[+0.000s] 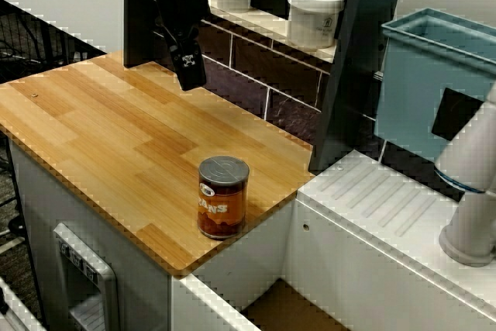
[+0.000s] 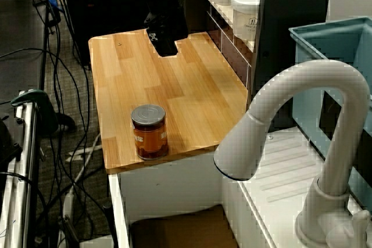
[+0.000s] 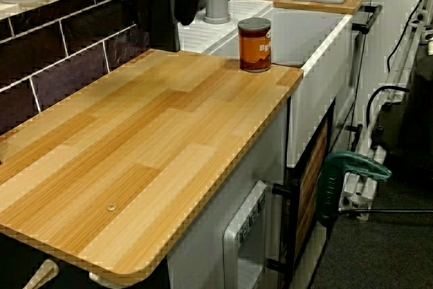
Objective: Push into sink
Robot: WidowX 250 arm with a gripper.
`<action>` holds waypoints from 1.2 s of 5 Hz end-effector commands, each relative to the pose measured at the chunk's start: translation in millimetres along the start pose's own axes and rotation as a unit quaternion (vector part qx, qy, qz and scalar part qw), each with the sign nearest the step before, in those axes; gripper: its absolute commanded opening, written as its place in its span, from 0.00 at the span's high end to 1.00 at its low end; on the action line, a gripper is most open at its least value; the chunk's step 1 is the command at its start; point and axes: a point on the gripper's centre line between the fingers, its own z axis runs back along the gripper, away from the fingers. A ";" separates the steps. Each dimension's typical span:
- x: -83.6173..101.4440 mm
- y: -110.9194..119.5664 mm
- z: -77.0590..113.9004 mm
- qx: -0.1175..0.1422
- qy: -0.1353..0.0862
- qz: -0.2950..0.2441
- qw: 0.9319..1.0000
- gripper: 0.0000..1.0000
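A brown can (image 1: 222,197) with a grey lid and orange label stands upright on the wooden counter (image 1: 116,129), close to the corner beside the sink (image 1: 246,267). The can (image 2: 150,132) is a short way from the counter's edge over the sink's brown floor (image 2: 180,230). From the far end of the counter, the can (image 3: 255,45) shows in front of the sink's white wall (image 3: 304,32). My black gripper (image 1: 190,71) hangs above the back of the counter, far from the can. Its tip (image 2: 165,43) reads as one closed block holding nothing.
Three white jars (image 1: 314,15) sit on a shelf over dark tiles. A white faucet (image 2: 302,143) arches over the ridged draining surface (image 1: 387,199), with a light-blue tub (image 1: 434,83) behind it. Cables (image 2: 52,74) and a green clamp (image 3: 345,174) lie beside the unit.
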 end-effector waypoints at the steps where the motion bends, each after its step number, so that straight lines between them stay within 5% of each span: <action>1: 0.0 0.0 0.0 0.000 0.000 0.000 1.000 0.00; 3: -41.0 25.5 30.2 0.013 -0.013 0.043 0.999 0.00; 4: -67.0 38.1 30.0 0.036 -0.009 0.062 0.997 0.00; 6: -92.8 34.1 14.9 0.024 -0.011 0.032 0.999 0.00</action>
